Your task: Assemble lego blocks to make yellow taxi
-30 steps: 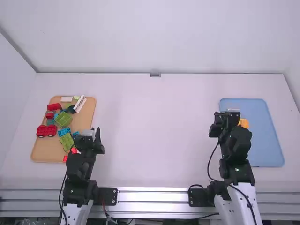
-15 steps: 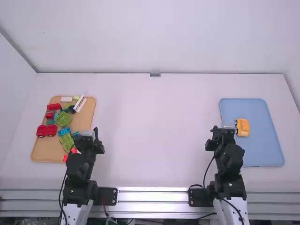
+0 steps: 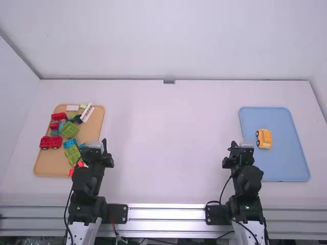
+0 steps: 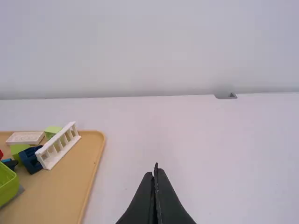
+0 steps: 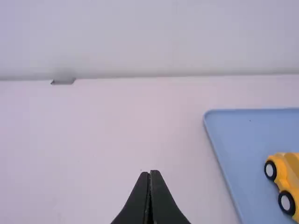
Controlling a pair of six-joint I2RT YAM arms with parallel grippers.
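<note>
A yellow toy car with black wheels stands on the blue tray; the right wrist view shows the yellow car partly cut by the edge. My right gripper is over the table at the tray's left side, away from the car; its fingers meet with nothing between them in the right wrist view, right gripper. My left gripper stands by the right edge of the tan tray; in the left wrist view the left gripper is closed together, holding nothing.
The tan tray at the left bears several loose blocks: a red wheeled base, green pieces, blue bricks and a white railing piece. A wall stands along the table's far edge.
The right arm has drawn back toward its base and slightly left, off the blue tray, uncovering the yellow car. The left arm has kept still.
</note>
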